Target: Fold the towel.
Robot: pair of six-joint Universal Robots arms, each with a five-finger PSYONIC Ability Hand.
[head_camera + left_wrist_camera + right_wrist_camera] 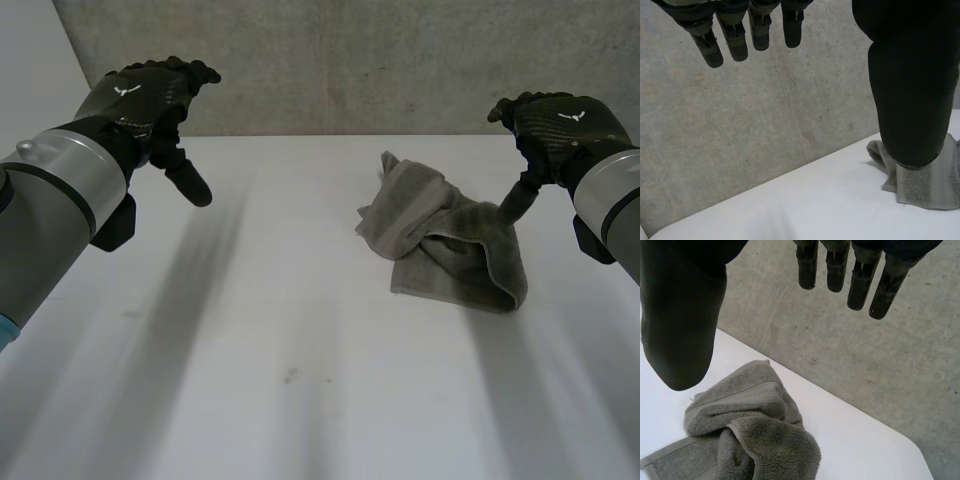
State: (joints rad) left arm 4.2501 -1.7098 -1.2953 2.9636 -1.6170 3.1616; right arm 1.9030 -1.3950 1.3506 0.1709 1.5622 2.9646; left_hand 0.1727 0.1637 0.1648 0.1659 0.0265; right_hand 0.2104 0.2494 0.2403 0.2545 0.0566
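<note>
Left arm (50,210): grey forearm at near left, above the white table (250,380). It ends in the left hand (150,95), which hangs in the air well left of the towel. Its fingers (732,35) are straight and slightly spread, with the thumb (912,90) set apart. Nothing is held.

Right hand (560,125): at far right, above the table. Its fingers (860,275) are straight and loosely spread, and its thumb (682,325) points down. Nothing is pinched.

Towel (450,240): grey-green terry, right of centre. It lies crumpled in a heap, with one hemmed part flat on the near side and the rest bunched and rolled over itself.

Wall (350,60): bare concrete behind the far edge.

Step in hand, as judged: folding is not begun and the hands are poised before a first grasp. The next move calls for bringing both hands down to the heap, finding hemmed corners and drawing the cloth flat. The left hand has the longer reach, to its right.

Towel relative to fingers: it lies below the right thumb, whose tip is well above the right-hand fold, not touching it. The right fingers extend past the towel toward the wall.
</note>
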